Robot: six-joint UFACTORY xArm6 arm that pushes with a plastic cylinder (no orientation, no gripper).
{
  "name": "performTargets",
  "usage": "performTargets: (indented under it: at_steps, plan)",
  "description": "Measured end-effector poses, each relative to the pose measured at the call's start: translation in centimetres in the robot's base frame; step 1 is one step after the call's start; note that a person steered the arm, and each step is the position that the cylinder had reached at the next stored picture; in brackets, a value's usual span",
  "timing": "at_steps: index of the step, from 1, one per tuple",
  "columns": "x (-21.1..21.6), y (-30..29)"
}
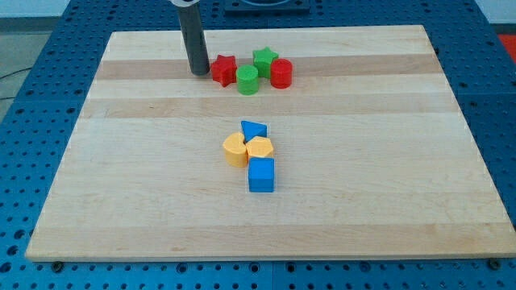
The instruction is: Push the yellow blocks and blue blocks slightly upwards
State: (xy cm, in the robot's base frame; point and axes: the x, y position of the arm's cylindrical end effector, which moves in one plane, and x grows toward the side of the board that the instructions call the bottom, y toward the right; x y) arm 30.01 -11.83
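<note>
Pale wooden board (121, 161) on blue perforated table (32, 97); my tip (198, 72) beside red star block (223, 68).

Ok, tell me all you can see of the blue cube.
The blue cube is a small, matte, solid-looking block, resting flat on the wooden board. It is the lowest of the central cluster, its top edge against the yellow block above it. My tip is far off, toward the view's top.

The counter (145, 193) is pale, streaked wood. On it lie two yellow blocks (235, 149), (260, 148), two blue (253, 129), (261, 175), two red (223, 68), (280, 73), two green (264, 60), (247, 80). My tip (198, 72) is dark grey.
</note>
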Motion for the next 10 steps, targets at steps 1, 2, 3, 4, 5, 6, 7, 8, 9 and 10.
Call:
performTargets:
  at_steps: [1,2,3,4,5,6,7,8,9,10]
  plan:
    - [0.0,-0.8]
    - [-2.2,-3.0]
    - [-4.6,-3.8]
    - [-7.3,-0.1]
    - [-7.6,4.1]
    - [-7.7,9.9]
    - [-6.4,13.9]
    - [-3.2,13.9]
    - [-2.2,13.1]
    - [-0.5,17.8]
